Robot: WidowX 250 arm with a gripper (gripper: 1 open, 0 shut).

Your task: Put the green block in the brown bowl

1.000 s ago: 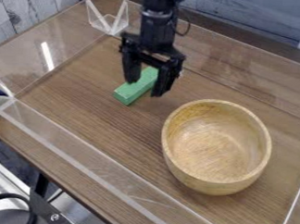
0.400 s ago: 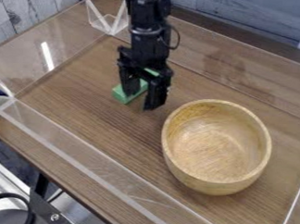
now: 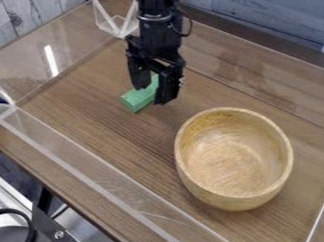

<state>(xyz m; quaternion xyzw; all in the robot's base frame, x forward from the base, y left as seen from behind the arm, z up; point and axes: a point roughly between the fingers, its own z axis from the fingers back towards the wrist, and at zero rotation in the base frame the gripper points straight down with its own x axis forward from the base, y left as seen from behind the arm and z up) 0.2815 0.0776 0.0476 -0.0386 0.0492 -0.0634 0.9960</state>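
The green block [image 3: 140,96], a small flat bar of bright green, lies on the brown wood-grain tabletop [image 3: 97,141], up and to the left of the bowl and clear of it. Its long axis runs on a diagonal, from lower left to upper right in the camera view, and the upper right end is hidden behind the claw. The black two-fingered gripper [image 3: 155,85] points straight down over that far end, its jaws spread wide and holding nothing. One finger shows on the block's upper left side and the other on its right, so the jaws seem to straddle the bar across its narrow width. Whether the fingertips have reached the tabletop, or touch the block, cannot be told from this angle.

The grasp looks set up but not made: a closing of the jaws across the short side would likely take hold.

The round, light tan wooden bowl [image 3: 263,182] with thick walls sits empty to the lower right, well apart from the block. A clear plastic wall [image 3: 69,170] runs along the table's near edge.
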